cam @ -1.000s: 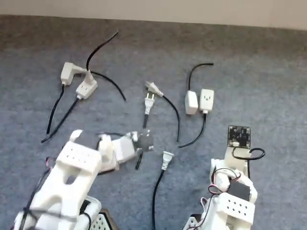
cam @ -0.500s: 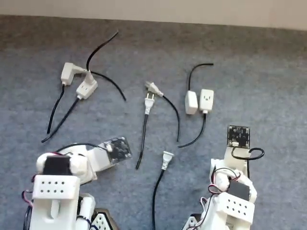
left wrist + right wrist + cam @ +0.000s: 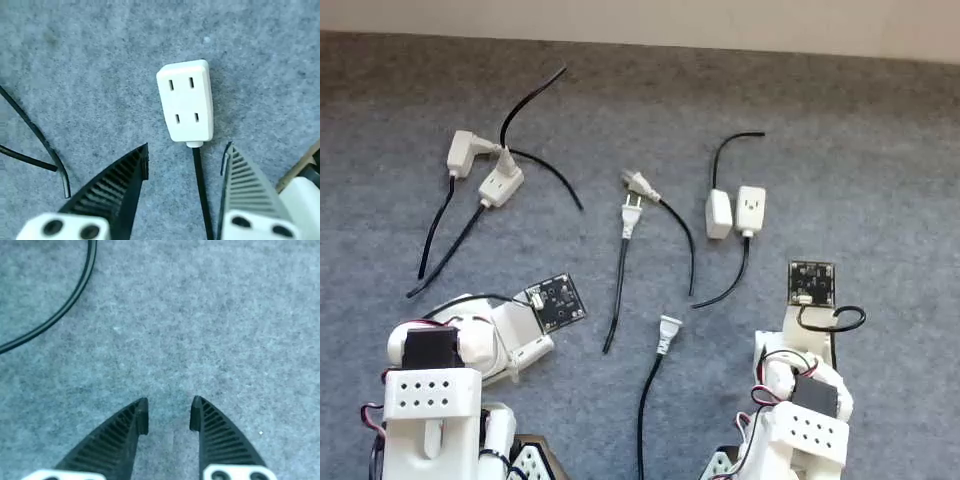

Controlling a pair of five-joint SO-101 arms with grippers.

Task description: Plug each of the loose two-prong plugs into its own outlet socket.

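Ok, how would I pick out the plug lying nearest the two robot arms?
On the grey carpet, look at the gap between the left arm and the right arm. A small white plug lies there alone, its black cord trailing toward the near edge. The second plug and third plug sit farther out, close together.

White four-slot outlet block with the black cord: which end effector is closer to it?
Left. The left end effector, open, points at the white four-slot outlet block just ahead. The right end effector sits farther off on the block's other side, over grey carpet.
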